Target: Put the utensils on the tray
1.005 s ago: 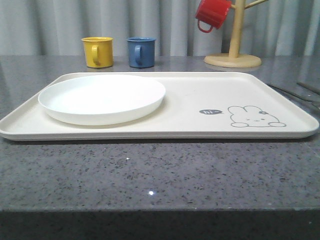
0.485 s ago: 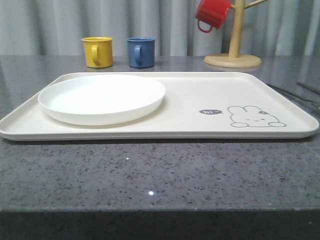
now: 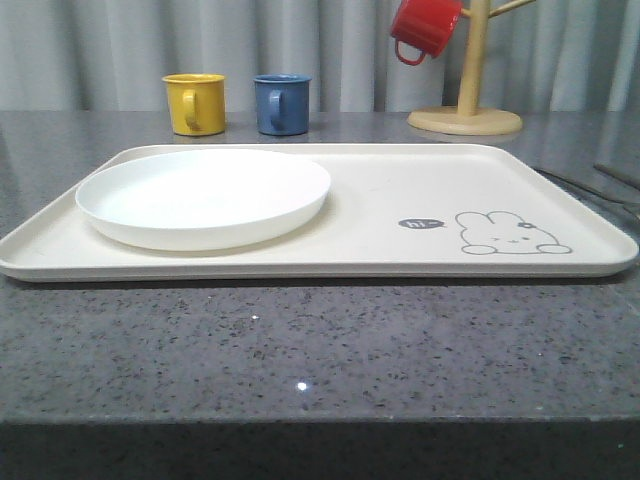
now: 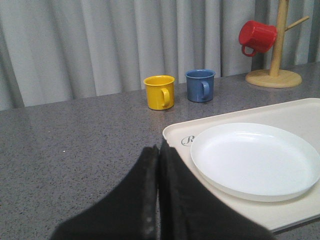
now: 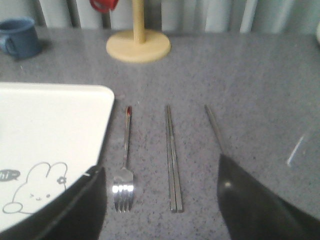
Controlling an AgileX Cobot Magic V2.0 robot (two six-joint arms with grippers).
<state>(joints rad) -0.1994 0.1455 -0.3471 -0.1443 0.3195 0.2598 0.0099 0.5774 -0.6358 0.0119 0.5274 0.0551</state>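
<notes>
Nothing on the table is shifting between the earlier front frames and now; the white plate (image 3: pixel 203 197) is sitting as before on the left part of the cream tray (image 3: pixel 420 170). The left gripper (image 4: pixel 158 156) is hovering beside the tray's corner with its dark fingers pressed together, empty, while the right gripper (image 5: pixel 161 172) is hanging spread wide and empty above the grey table (image 5: pixel 250 70). Lying there, just beside the tray's right edge, are the fork (image 5: pixel 124 167), the chopsticks (image 5: pixel 173 157) and a third handle (image 5: pixel 214 126), partly hidden by a finger.
</notes>
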